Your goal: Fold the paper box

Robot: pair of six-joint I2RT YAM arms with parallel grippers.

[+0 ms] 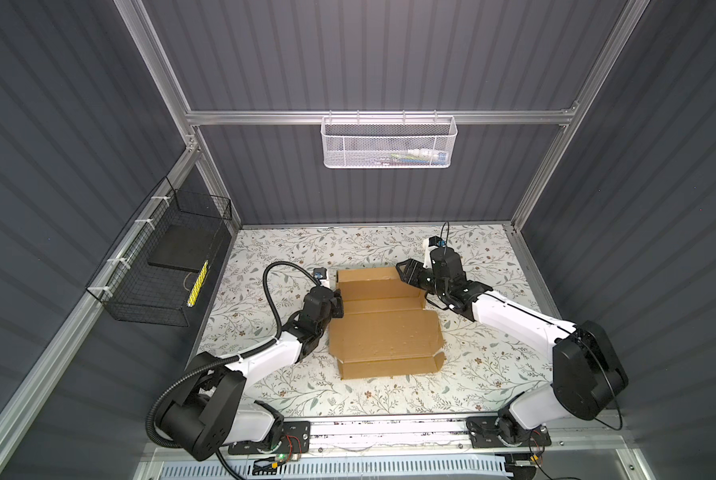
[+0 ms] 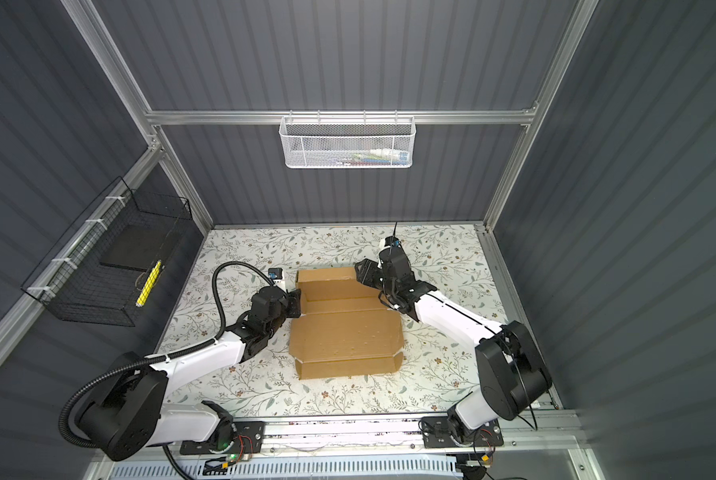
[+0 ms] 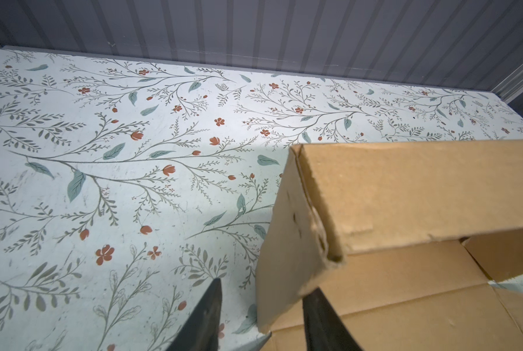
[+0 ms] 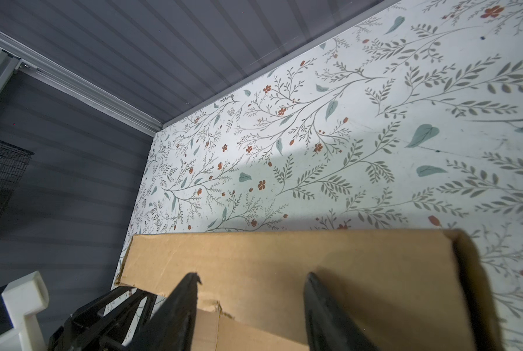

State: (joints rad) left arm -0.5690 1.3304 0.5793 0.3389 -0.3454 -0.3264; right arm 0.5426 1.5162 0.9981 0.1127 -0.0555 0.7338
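The paper box (image 1: 385,332) (image 2: 343,332) sits mid-surface (image 1: 493,365), between the two arms in both top views. Its near half lies flat, a big panel plus a narrow front flap, plain brown face up. The far half is partly formed, with the back wall raised and the left side flap standing.

The left tool (image 1: 338,302) (image 2: 296,301) is at the box's left edge, by the far half. In the left wrist view the tool (image 3: 266,285) straddles the upright side flap of the box (image 3: 406,188). The outer finger (image 3: 205,313) stands clear of the flap, with floral surface visible in the gap. The inner finger (image 3: 324,319) is on the box's inside, right against the cardboard. Jaws are apart and clamped on nothing.

The right tool (image 1: 408,272) (image 2: 364,270) is at the box's far right corner, over the back wall. In the right wrist view the tool (image 4: 251,275) has both fingers (image 4: 181,313) spread wide in front of the wall's flat face (image 4: 284,258). Nothing is pinched between them. I can't tell whether the tips touch the cardboard.

The black wire basket (image 1: 160,266) hangs on the left wall and the white mesh basket (image 1: 389,141) on the back rail. Both are well apart from the box.
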